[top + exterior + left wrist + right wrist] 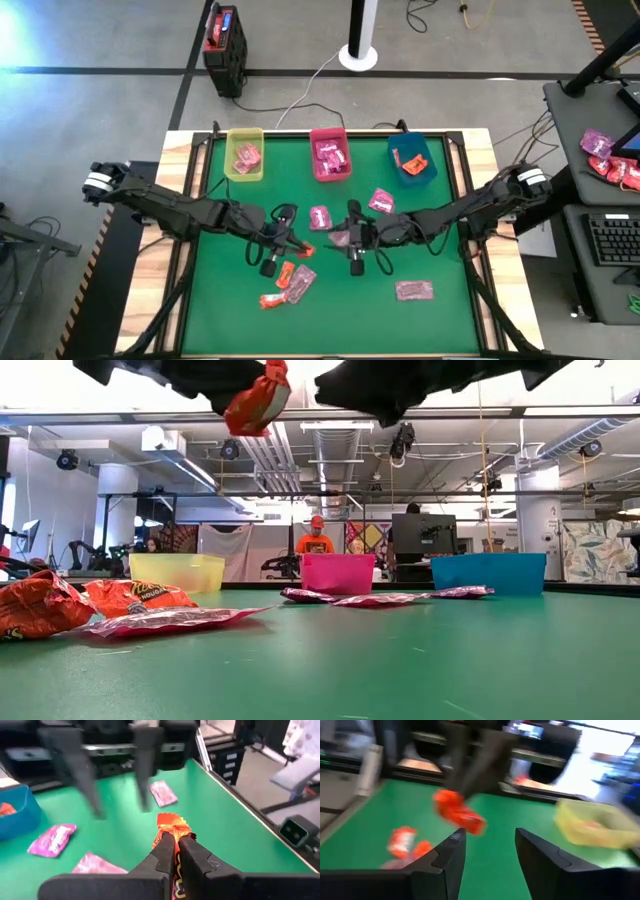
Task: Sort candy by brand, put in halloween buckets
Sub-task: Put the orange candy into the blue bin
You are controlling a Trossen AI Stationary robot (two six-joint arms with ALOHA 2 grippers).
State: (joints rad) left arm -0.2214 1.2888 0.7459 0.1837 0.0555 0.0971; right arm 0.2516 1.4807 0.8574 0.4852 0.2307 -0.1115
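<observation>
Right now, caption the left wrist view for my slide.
Left gripper shut on an orange candy above the green table.

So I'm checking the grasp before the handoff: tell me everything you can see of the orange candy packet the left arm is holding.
The orange candy packet is a small, glossy orange-red wrapper with yellow lettering and a crimped, flared end. It is pinched between the shut fingers of the left claw, with the crumpled end sticking out past the fingertips. It hangs lifted clear of the green table, touching only the claw. It sits near the table's middle, facing the open right claw.
</observation>
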